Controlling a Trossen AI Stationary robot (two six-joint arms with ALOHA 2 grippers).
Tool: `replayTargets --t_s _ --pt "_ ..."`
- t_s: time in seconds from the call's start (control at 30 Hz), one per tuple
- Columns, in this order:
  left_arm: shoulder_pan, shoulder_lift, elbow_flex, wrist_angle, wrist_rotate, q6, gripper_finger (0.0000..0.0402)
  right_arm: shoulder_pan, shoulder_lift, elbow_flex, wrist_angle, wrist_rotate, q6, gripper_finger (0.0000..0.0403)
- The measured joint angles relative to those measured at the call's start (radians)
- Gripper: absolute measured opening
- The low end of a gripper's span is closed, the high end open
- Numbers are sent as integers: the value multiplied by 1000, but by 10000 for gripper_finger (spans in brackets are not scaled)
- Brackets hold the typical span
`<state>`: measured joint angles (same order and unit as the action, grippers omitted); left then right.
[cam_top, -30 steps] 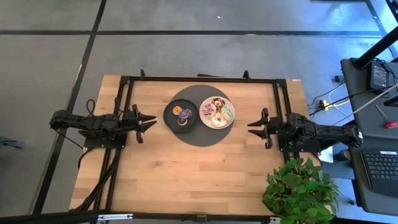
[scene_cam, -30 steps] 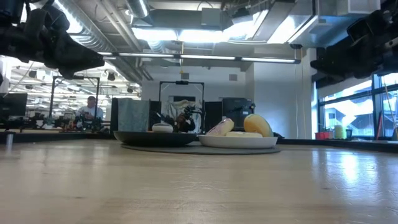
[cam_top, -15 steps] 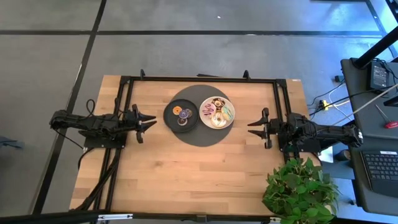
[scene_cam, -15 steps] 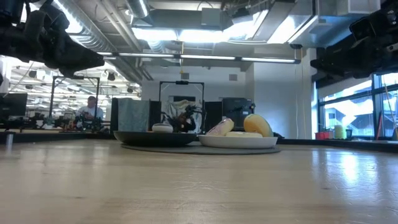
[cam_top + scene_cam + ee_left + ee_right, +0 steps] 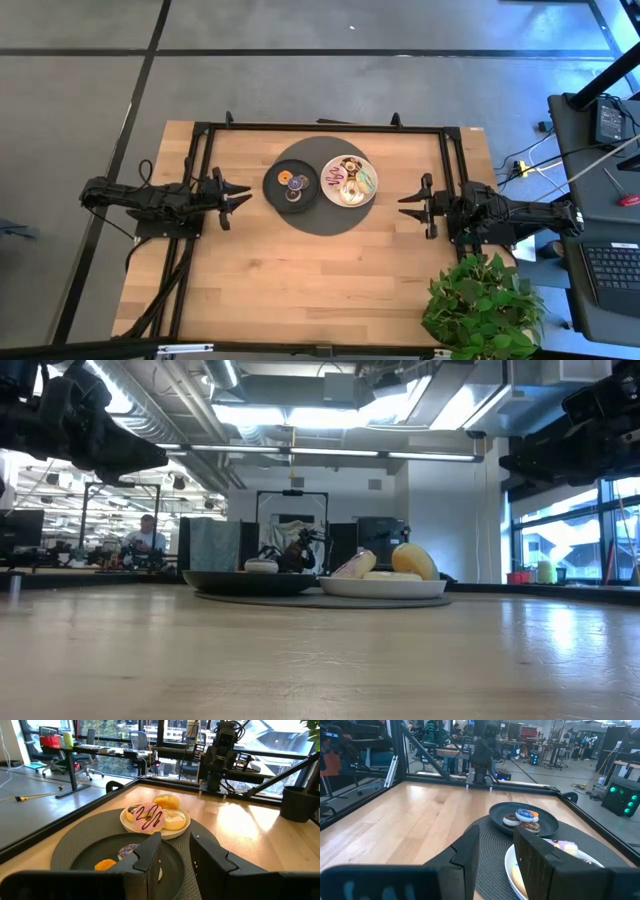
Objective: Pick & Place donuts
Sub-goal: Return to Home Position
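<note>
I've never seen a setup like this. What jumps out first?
Two plates sit side by side on a round dark mat in the middle of the table: a white plate piled with iced donuts and a black plate holding mini donuts. The left arm and right arm flank them, jaws open and empty, pointing inward.

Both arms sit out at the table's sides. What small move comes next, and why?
Probably just settle both arms into their rest pose. The left gripper and right gripper are open, empty and clear of the plates; the small donuts lie on the black plate, the larger donuts on the white plate, none loose on the table.
</note>
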<state>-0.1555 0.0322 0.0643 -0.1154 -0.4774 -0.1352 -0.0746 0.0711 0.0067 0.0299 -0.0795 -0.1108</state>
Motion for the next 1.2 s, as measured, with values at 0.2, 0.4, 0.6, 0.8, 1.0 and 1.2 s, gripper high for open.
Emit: replayTargets --t_s 0.2,0.4,0.6,0.8,1.0,1.2 --pt "0 0 0 0 0 0 101 0 0 0 0 0 0 124" --pt "0 0 0 0 0 0 100 0 0 0 0 0 0 124" --pt "0 0 0 0 0 0 99 0 0 0 0 0 0 124" --pt "0 0 0 0 0 0 102 0 0 0 0 0 0 124" --pt "0 0 0 0 0 0 98 0 0 0 0 0 1 124" --pt "0 0 0 0 0 0 103 0 0 0 0 0 1 124"
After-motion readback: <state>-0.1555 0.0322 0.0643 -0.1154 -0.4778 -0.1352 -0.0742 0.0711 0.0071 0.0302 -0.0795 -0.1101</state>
